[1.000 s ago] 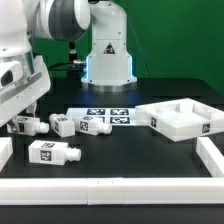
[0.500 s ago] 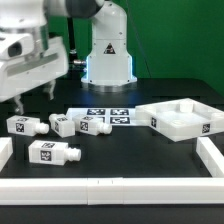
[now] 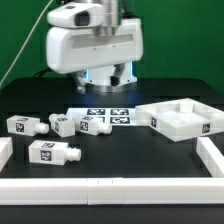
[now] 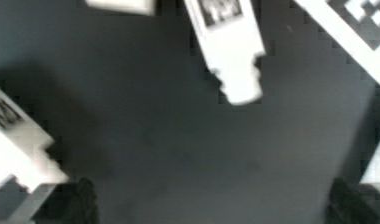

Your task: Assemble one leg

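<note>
Four alike white legs lie on the black table. One [image 3: 25, 125] is at the exterior view's left, two [image 3: 62, 124] [image 3: 94, 125] lie by the marker board, and one [image 3: 53, 153] is nearer the front. The large white square tray-like part [image 3: 181, 120] sits at the right. My gripper [image 3: 99, 82] hangs above the bare table in front of the marker board [image 3: 110, 116], open and empty, clear of all the legs. In the wrist view the gripper [image 4: 219, 200] is open, with dark fingertips [image 4: 62, 205] at the frame edge, one leg [image 4: 233, 52] ahead and another leg [image 4: 18, 140] to the side.
A low white border wall [image 3: 110, 186] runs along the front and up the exterior view's right [image 3: 211, 150], with a white block [image 3: 4, 151] at the left. The robot base [image 3: 108, 70] stands behind the marker board. The tray part's corner [image 4: 356, 20] shows in the wrist view.
The arm has swung from the exterior view's left to the middle, so the gripper now hangs above the bare table in front of the marker board. The legs and tray part have not moved.
</note>
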`<state>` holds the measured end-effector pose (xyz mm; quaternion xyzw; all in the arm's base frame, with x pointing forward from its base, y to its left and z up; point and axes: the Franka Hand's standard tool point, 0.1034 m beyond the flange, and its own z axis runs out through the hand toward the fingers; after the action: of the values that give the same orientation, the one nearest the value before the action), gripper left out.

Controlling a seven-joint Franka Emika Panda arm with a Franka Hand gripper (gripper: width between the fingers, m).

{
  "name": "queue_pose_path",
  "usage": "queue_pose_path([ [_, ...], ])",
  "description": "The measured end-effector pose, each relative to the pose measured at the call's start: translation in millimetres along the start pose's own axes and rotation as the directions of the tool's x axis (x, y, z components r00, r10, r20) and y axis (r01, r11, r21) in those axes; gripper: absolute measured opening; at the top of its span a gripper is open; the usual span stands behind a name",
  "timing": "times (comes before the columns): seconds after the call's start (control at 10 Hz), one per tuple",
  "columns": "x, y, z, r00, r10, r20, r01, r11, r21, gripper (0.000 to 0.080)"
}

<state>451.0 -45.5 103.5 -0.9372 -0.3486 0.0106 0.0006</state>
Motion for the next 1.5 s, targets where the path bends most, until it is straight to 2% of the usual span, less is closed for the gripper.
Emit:
queue_pose_path([
  [0.3,-0.8,0.4,0.7,1.0,0.004,0.001,-0.004,1.0,0.001,0.0649],
  [0.4,1.6,-3.3,2.3,0.999,0.036,-0.003,-0.036,0.999,-0.005,0.0649],
  [0.5,9.8,-30.1,12.8,0.995,0.093,-0.018,-0.094,0.995,-0.016,0.0649],
  [0.6,20.2,-54.9,21.3,0.995,0.096,-0.014,-0.096,0.995,-0.005,0.0649],
  [0.7,41.5,-75.9,31.1,0.986,0.163,-0.04,-0.163,0.987,-0.01,0.0649],
  [0.8,58.3,-98.3,47.5,0.981,0.189,-0.042,-0.189,0.982,0.003,0.0649],
  [0.9,66.7,-103.8,59.7,0.982,0.186,-0.029,-0.185,0.983,0.017,0.0649],
  [1.1,70.4,-103.6,78.7,0.973,0.227,-0.031,-0.226,0.974,0.035,0.0649],
  [1.5,55.5,-116.5,95.2,0.977,0.212,0.012,-0.212,0.976,0.051,0.0649],
])
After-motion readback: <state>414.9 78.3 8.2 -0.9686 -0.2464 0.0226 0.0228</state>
